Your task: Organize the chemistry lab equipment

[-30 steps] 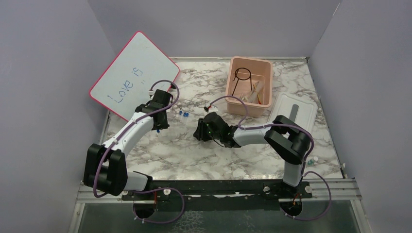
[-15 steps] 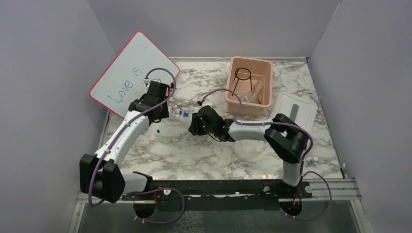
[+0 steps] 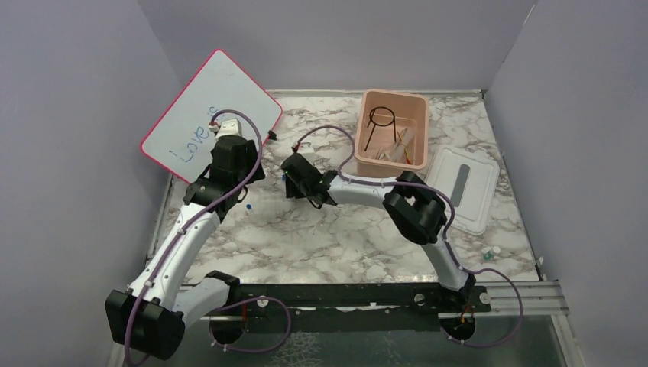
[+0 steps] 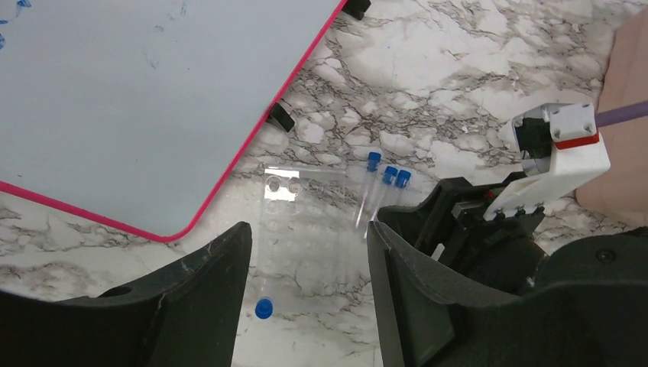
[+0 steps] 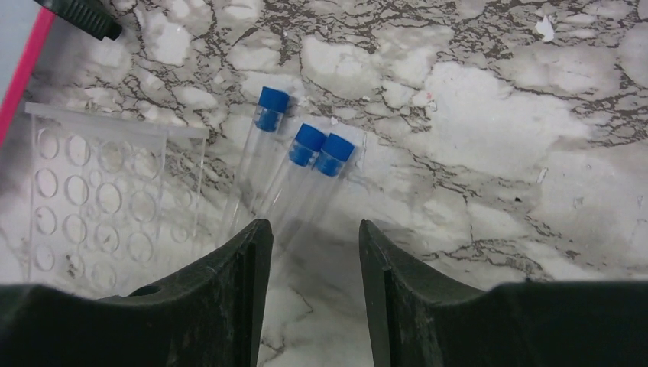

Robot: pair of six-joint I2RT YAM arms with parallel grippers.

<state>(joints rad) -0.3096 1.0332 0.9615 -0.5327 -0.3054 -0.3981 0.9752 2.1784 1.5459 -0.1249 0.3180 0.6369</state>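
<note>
Three slender clear tubes (image 5: 294, 174) (blue-capped)

a: counter (image 5: 489, 122)?
b: smooth, marble-patterned, faint sheen.
a: the tubes (image 5: 284, 187)?
b: clear, glassy, with blue plastic caps (image 5: 310, 138). the rack (image 5: 107, 206) is clear plastic too.
a: right tool (image 5: 315, 245)?
b: matt black plastic, grainy.
a: board (image 4: 130, 99), tub (image 3: 391, 107)?
b: board's glossy white, pink rim. tub looks like matt pink plastic.

Overhead camera looks down from behind — both wrist cameras, close, share the blue-capped vials (image 5: 307, 147).
</note>
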